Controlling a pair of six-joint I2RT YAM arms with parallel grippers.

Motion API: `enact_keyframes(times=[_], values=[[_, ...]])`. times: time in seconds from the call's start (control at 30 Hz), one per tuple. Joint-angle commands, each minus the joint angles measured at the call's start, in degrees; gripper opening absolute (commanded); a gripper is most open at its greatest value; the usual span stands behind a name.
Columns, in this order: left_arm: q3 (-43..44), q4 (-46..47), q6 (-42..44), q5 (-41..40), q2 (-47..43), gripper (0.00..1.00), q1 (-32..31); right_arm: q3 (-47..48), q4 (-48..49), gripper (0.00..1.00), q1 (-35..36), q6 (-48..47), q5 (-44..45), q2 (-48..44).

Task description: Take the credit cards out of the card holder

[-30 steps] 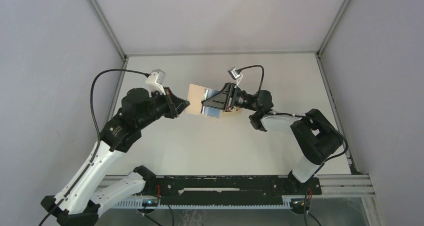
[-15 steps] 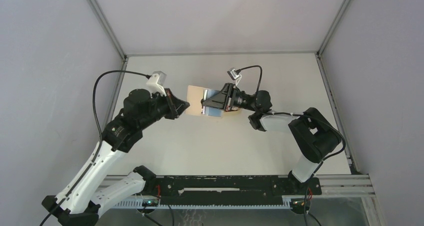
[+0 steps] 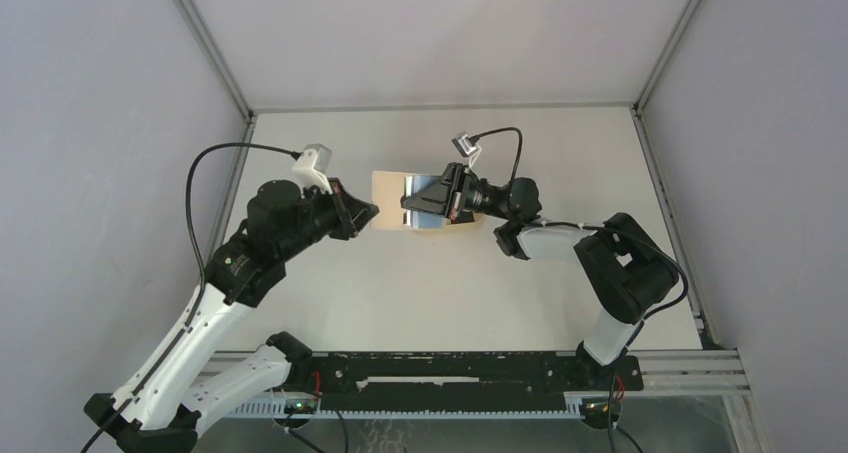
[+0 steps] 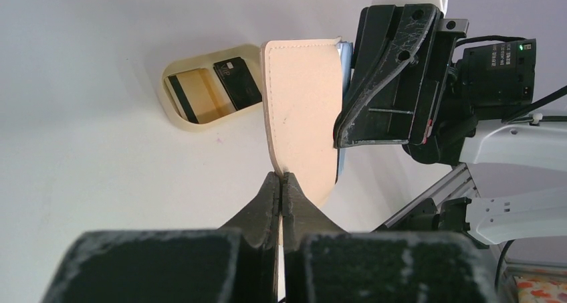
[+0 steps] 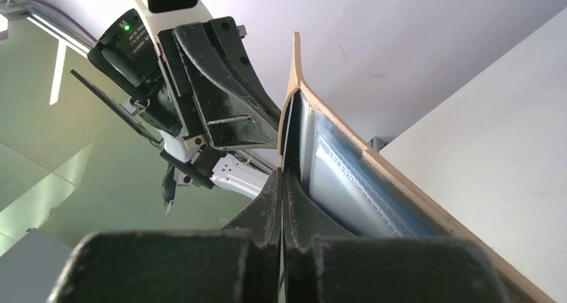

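Observation:
The beige card holder (image 3: 390,195) hangs open in the air between my two grippers. My left gripper (image 3: 371,212) is shut on its left flap, seen as a beige sheet in the left wrist view (image 4: 301,109) above my fingertips (image 4: 281,177). My right gripper (image 3: 406,202) is shut on the opposite leaf (image 5: 281,176), beside clear plastic sleeves (image 5: 348,182). A tan-brown card with a dark stripe (image 4: 192,94) and a black card (image 4: 238,82) lie side by side in the oval tray (image 4: 175,120). In the top view the cards are partly hidden under my right gripper.
The oval tan tray (image 3: 462,224) sits on the white table just below my right wrist. Grey walls close the table on the left, right and far sides. My left gripper's body (image 5: 220,109) faces my right one closely.
My right gripper and the card holder have edged slightly toward the far side. My left gripper has barely moved and keeps its hold.

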Motion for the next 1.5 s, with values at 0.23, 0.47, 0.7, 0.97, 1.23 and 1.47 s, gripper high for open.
enact_keyframes(times=[0.23,0.47,0.7,0.97,1.23,1.47], values=[[-1.87,-0.56,1.15,1.13,-1.56,0.0,0.09,3.12,3.71,0.14,0.03,0.78,0.36,0.06],[-2.39,-0.58,1.17,1.31,-1.3,0.0,0.04,3.46,3.86,0.24,0.42,1.0,0.65,0.15],[-2.26,-0.78,1.45,1.18,-1.42,0.0,0.05,3.55,3.79,0.22,0.03,1.27,0.99,0.45],[-2.78,-0.99,1.53,1.14,-1.7,0.0,0.08,3.54,4.04,0.12,-0.11,1.68,1.36,0.62],[-3.24,-2.16,1.84,0.59,-2.21,0.0,0.12,3.51,4.44,0.0,-0.58,2.27,1.29,0.88],[-3.6,-4.18,2.22,-1.75,-4.58,0.0,2.15,1.5,5.25,0.0,-3.28,3.01,0.06,0.42]])
